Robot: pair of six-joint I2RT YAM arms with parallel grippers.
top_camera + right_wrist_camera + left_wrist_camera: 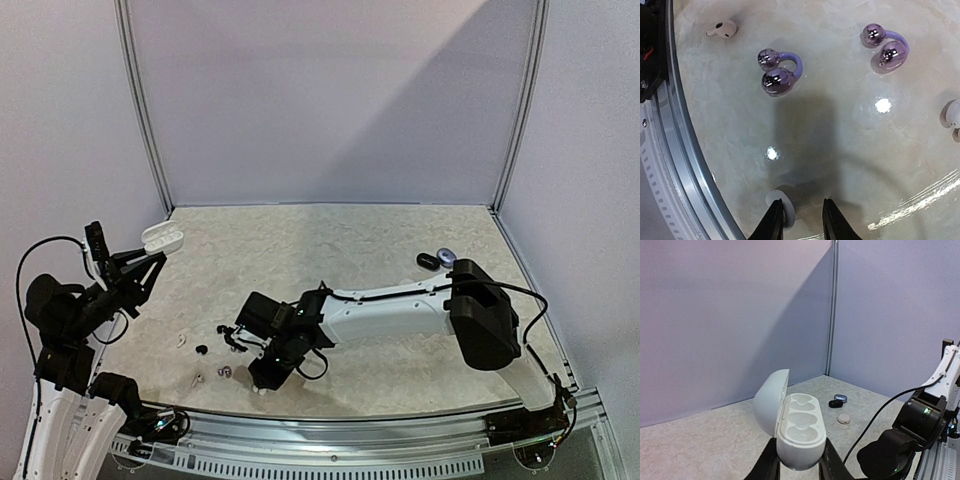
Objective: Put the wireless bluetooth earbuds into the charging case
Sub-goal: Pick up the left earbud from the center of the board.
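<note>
Just outside the parted, empty jaws of the right gripper (801, 212), a white earbud (773, 198) is found on the tabletop (840, 150). The open charging case (799, 422) is clamped in the left gripper (798, 462).

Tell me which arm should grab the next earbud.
Right. The right hand hangs open, low beside a white earbud; the left hand is occupied, holding the open white case aloft.

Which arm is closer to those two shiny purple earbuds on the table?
Right. The right gripper hangs low over the table near the purple earbuds; the left gripper is off to the side, raised, holding the open white charging case.
</note>
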